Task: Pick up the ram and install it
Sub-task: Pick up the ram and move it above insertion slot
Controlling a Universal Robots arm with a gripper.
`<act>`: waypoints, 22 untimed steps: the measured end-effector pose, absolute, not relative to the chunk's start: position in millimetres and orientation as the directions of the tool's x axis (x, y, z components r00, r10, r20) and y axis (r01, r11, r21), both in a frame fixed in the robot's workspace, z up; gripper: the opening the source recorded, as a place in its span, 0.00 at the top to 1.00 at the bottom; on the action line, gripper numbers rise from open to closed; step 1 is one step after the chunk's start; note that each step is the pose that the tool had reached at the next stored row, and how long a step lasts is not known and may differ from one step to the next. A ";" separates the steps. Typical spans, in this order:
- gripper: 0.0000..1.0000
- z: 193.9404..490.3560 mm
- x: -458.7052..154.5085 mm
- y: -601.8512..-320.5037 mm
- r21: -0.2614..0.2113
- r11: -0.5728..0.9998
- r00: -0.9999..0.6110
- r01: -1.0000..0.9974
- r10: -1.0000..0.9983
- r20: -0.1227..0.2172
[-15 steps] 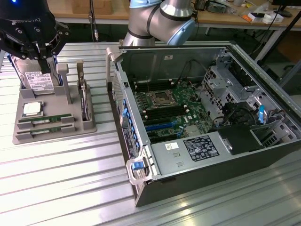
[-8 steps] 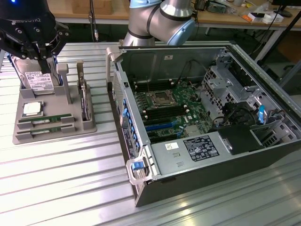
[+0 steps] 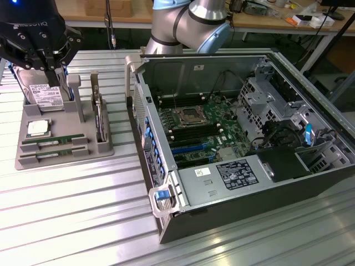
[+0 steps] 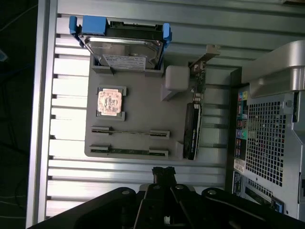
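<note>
The fingers point(image 4: 158, 173) are pressed together with nothing held, hung above the far end of a grey holder point(image 3: 65, 121) at the exterior view's left. The ram point(image 3: 54, 142) is set at the holder's near end, below the fingers and well apart from them. It is seated on edge in a slot, with a second stick point(image 3: 55, 153) in the slot just nearer. In the same holder a hard drive point(image 3: 47, 95) is propped at the far end, a square processor point(image 3: 37, 128) is laid between, and an expansion card point(image 3: 99, 119) is stood at the right. An open computer case point(image 3: 249, 213) is set on the tabletop point(image 3: 83, 221) further right. The ram is shown as a long, narrow green board with dark chips
</note>
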State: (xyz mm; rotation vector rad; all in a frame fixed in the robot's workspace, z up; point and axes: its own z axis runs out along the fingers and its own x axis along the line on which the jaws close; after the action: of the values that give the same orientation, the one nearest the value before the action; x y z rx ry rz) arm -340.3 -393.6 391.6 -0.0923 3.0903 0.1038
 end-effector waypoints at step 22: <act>0.89 380.6 -340.2 -392.0 0.071 0.840 -0.843 -0.538 -0.537 -0.037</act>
State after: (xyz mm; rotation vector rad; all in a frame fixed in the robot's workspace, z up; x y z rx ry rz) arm -340.2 -392.0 380.6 -0.8757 2.9980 0.1223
